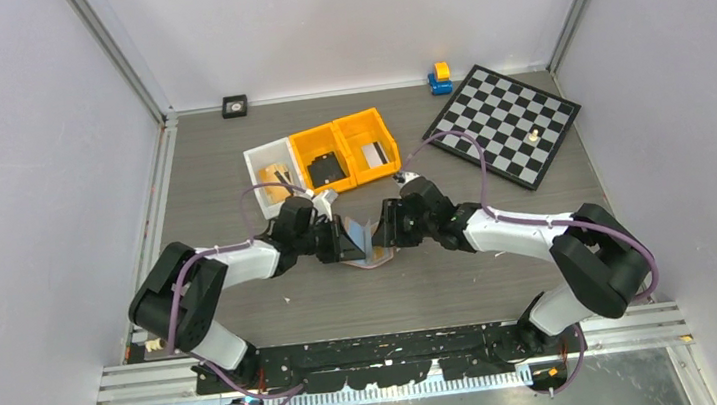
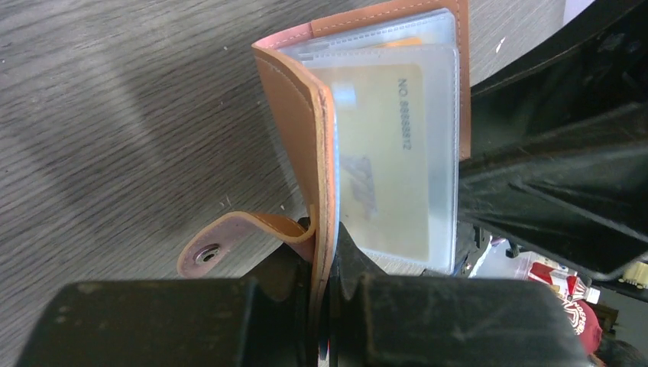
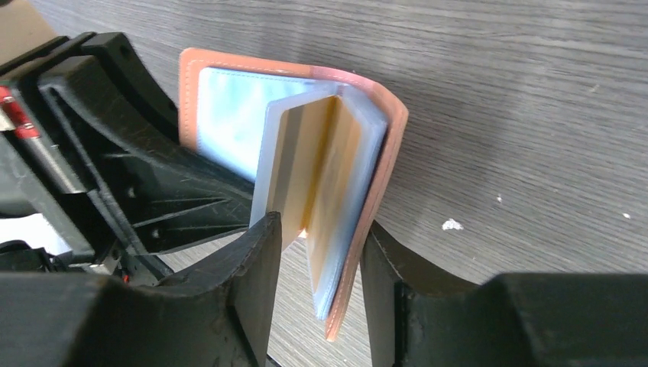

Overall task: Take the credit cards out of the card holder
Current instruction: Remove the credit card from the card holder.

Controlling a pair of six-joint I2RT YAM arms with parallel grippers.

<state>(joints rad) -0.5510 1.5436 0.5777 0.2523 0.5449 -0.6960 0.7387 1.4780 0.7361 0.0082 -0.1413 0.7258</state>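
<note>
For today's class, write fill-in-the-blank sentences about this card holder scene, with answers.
The left fingers pinch the card holder near its ___ tab. The yellow card sits in a ___ pocket. The chessboard lies on the robot's ___ side. Beside the white bin stand ___ orange bins.
Answers: snap, clear, right, two.

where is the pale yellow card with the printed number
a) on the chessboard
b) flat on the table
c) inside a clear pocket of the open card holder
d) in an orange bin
c: in the left wrist view the yellow card shows through a clear pocket of the card holder. The left gripper and the right gripper hold the holder open between them.
</note>
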